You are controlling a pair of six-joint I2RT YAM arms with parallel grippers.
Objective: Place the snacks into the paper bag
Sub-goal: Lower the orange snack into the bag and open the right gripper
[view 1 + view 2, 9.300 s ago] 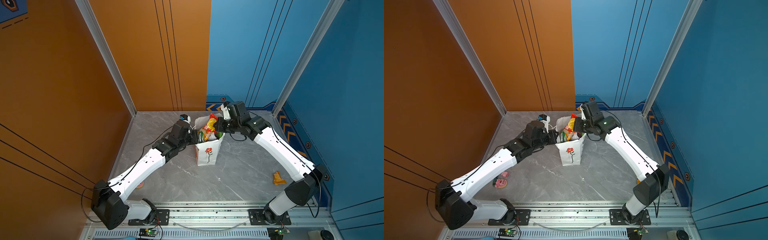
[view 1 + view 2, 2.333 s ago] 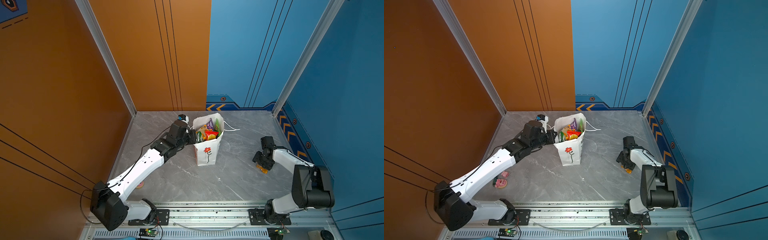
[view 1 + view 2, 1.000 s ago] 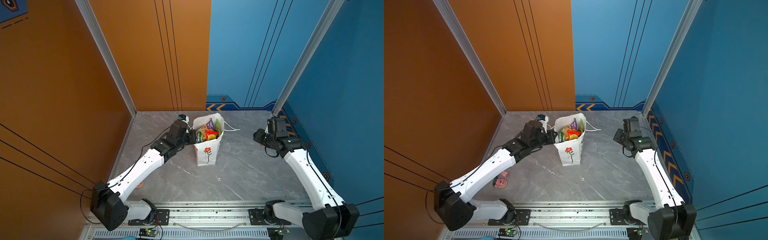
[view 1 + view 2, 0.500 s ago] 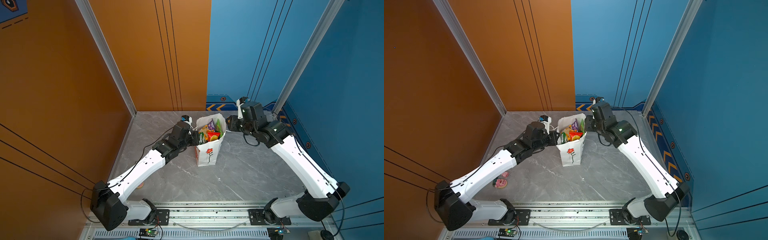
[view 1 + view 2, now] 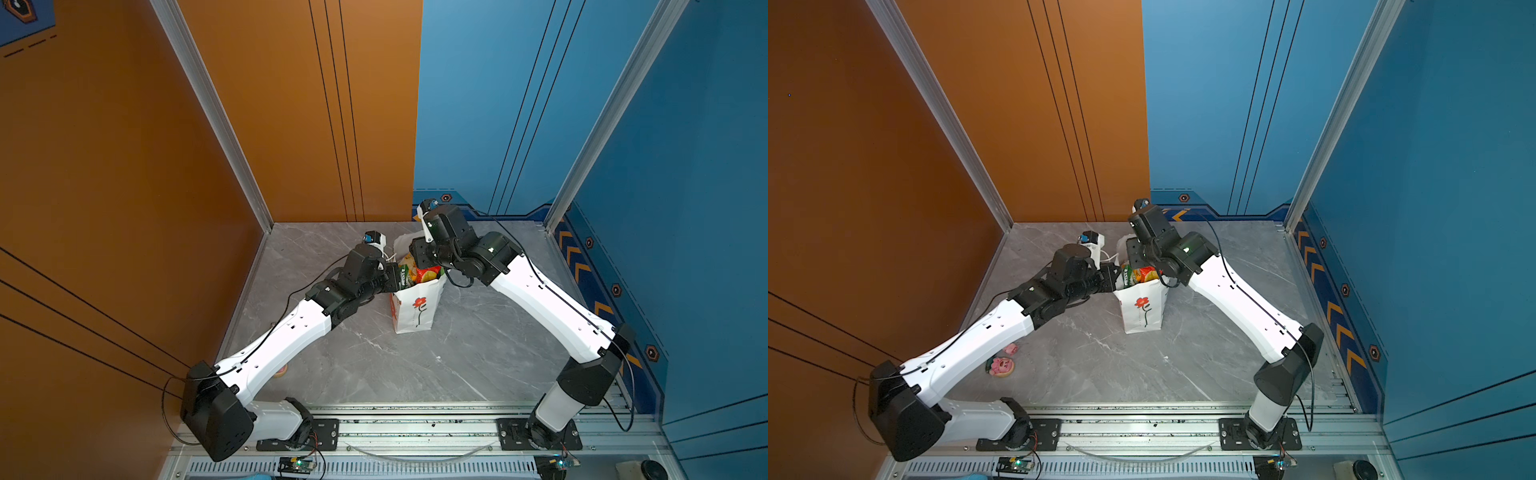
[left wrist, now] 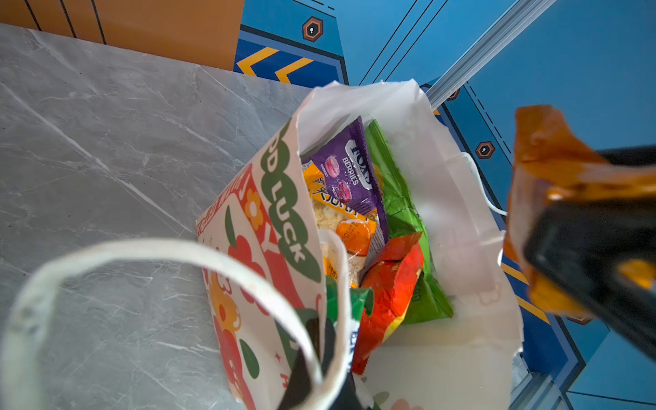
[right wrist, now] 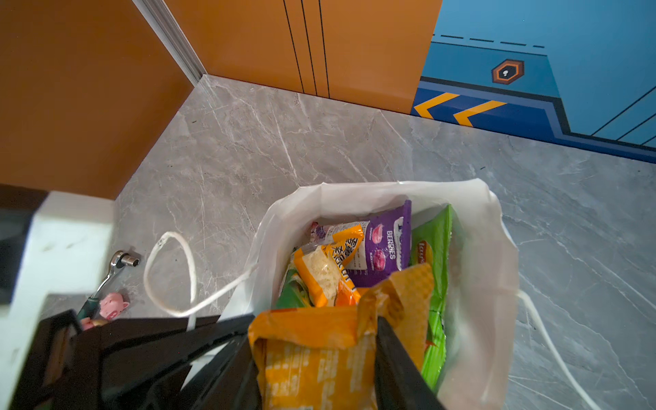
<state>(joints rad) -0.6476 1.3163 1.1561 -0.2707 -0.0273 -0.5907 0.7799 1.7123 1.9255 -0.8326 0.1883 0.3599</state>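
Step in hand: delivering an orange packet [image 7: 309, 362]. The right gripper [image 7: 314, 321] pinches it just above the mouth of the paper bag [image 5: 415, 311], with other snacks [image 6: 349, 177] inside. The left gripper [image 6: 317, 337], pressed together, appears to pinch the bag rim. Next: lower, then release clear of the rim.

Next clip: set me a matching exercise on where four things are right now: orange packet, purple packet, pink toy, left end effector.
Things:
1. orange packet
2. purple packet
3. pink toy
4. left end effector

States:
A. inside the bag
B. on the table, outside the bag
C. shut on the bag's rim
D. gripped by the right end effector above the bag

Pairs: 1-D, 2-A, 3-B, 4-C
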